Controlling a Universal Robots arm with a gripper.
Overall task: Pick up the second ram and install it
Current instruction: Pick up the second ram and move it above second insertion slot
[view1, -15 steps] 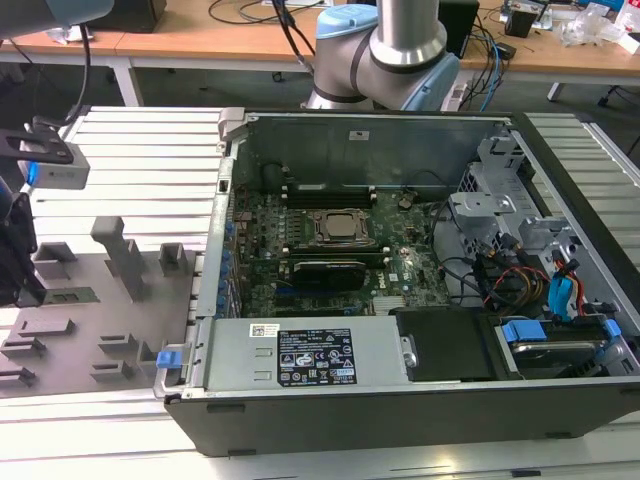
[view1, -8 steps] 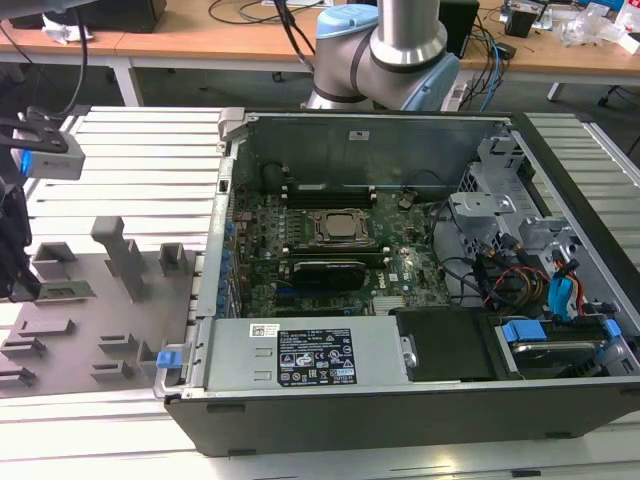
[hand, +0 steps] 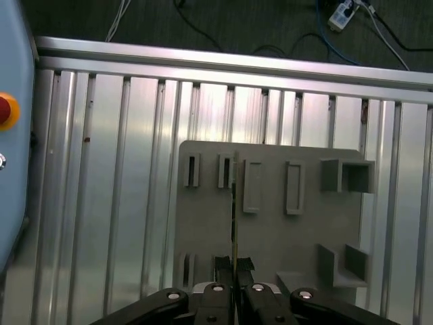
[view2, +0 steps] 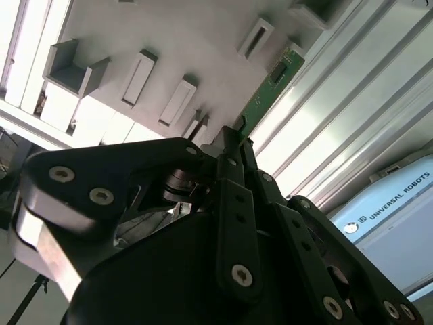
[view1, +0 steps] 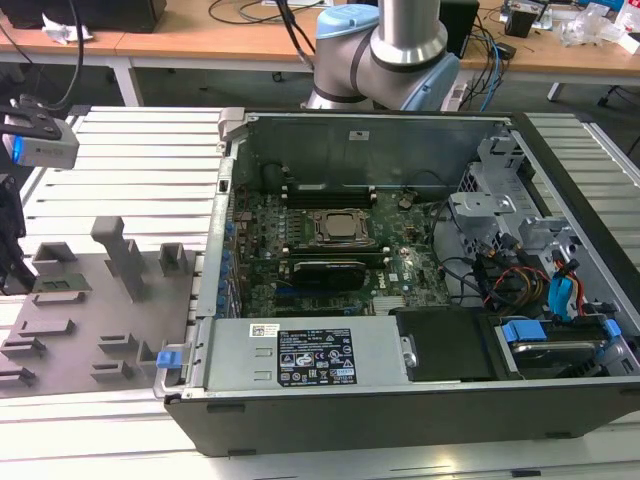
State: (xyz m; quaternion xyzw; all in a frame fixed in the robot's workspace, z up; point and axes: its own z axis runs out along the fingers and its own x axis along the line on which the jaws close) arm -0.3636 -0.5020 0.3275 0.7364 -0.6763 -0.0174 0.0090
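Second ram (view2: 267, 91) clamped in the tool (view2: 233, 139)
Tool fingers grip one end of the green stick, held edge-on over the grey holder plate (hand: 284, 244) in the first wrist view. That plate lies on the slatted bench (view1: 130, 150), at nine o'clock from the open computer case (view1: 400, 440) in the exterior view.
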